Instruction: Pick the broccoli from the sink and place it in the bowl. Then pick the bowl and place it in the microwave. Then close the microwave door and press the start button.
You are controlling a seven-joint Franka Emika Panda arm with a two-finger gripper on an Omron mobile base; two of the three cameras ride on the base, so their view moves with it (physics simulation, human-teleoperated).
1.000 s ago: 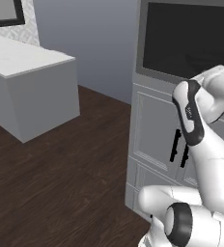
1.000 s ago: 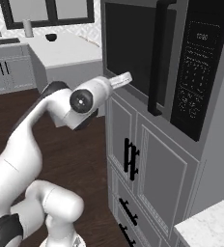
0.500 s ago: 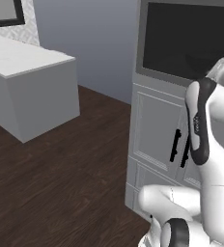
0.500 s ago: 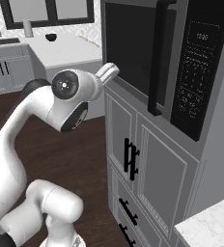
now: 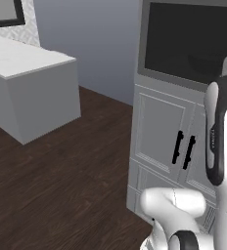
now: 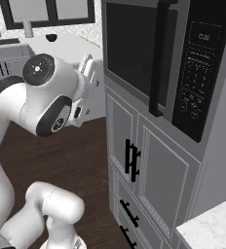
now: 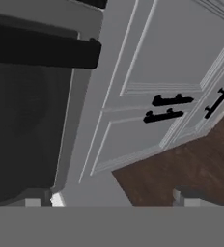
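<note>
The microwave (image 6: 183,63) is built in above grey cabinets. Its microwave door (image 6: 134,48) is shut, with dark glass (image 5: 189,39) and a black bar handle (image 6: 159,58). A dark control panel (image 6: 195,78) lies right of the handle. My hand (image 6: 87,73) hangs just left of the door, level with its lower half. My gripper (image 7: 109,202) is open with nothing between its fingertips (image 7: 32,202). In the hand view it looks along the door glass (image 7: 27,120) and handle (image 7: 41,50). The sink (image 6: 3,42) is far off at the back left. Broccoli is out of view.
Panelled cabinet doors with black handles (image 6: 131,160) (image 7: 167,108) stand under the microwave. A grey island counter (image 5: 27,83) stands at the left over dark wood floor (image 5: 61,185). A small dark bowl sits on the far counter. A pale counter corner (image 6: 212,228) shows low right.
The arm has turned and the hand has drawn back leftward from the microwave door. The gripper stays open. The door remains shut.
</note>
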